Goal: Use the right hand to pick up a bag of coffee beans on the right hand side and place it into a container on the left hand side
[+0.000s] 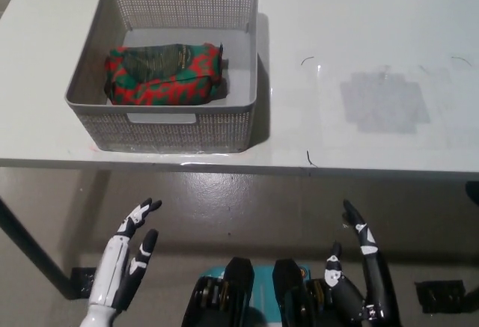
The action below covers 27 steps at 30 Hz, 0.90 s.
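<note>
A red and green coffee bean bag (163, 73) lies on its side inside the grey mesh basket (171, 126) on the left part of the white table. My black right hand (358, 278) hangs open below the table's front edge at the lower right, holding nothing. At the lower left, my white left hand (126, 261) rests open under the table edge, fingers spread.
The white table (359, 28) carries a grey rectangular patch (385, 101) on its right half. Its front edge (299, 168) runs across the picture above both hands. A dark table leg (26, 248) slants at the far left over a grey floor.
</note>
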Each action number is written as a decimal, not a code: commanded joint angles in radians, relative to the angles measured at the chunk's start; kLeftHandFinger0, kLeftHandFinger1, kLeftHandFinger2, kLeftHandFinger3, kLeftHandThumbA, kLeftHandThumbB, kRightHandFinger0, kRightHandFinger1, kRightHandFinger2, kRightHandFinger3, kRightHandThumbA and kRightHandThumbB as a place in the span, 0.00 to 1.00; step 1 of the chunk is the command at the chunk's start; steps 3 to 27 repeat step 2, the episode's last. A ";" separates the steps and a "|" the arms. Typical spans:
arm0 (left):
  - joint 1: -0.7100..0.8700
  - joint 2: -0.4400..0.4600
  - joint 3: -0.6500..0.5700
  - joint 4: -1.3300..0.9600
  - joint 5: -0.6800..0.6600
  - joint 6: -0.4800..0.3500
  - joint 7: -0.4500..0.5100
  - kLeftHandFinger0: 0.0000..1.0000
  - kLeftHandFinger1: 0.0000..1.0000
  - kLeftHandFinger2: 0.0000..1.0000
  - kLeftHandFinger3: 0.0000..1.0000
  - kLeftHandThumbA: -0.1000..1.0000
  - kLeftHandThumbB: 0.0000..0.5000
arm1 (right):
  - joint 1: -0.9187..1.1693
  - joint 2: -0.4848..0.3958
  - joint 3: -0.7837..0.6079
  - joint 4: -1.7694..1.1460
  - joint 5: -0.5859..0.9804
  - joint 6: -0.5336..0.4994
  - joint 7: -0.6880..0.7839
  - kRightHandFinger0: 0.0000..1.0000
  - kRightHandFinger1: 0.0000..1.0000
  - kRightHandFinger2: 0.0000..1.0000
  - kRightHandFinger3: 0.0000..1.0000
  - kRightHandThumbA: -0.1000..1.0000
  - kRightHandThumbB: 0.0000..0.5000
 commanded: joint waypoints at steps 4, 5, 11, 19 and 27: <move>0.013 0.000 0.009 -0.013 -0.026 -0.070 0.018 1.00 1.00 1.00 1.00 1.00 0.89 | 0.002 0.015 0.017 -0.025 -0.046 -0.001 -0.042 1.00 0.94 1.00 1.00 0.13 0.00; 0.013 0.000 0.009 -0.013 -0.026 -0.070 0.018 1.00 1.00 1.00 1.00 1.00 0.89 | 0.002 0.015 0.017 -0.025 -0.046 -0.001 -0.042 1.00 0.94 1.00 1.00 0.13 0.00; 0.013 0.000 0.009 -0.013 -0.026 -0.070 0.018 1.00 1.00 1.00 1.00 1.00 0.89 | 0.002 0.015 0.017 -0.025 -0.046 -0.001 -0.042 1.00 0.94 1.00 1.00 0.13 0.00; 0.013 0.000 0.009 -0.013 -0.026 -0.070 0.018 1.00 1.00 1.00 1.00 1.00 0.89 | 0.002 0.015 0.017 -0.025 -0.046 -0.001 -0.042 1.00 0.94 1.00 1.00 0.13 0.00; 0.013 0.000 0.009 -0.013 -0.026 -0.070 0.018 1.00 1.00 1.00 1.00 1.00 0.89 | 0.002 0.015 0.017 -0.025 -0.046 -0.001 -0.042 1.00 0.94 1.00 1.00 0.13 0.00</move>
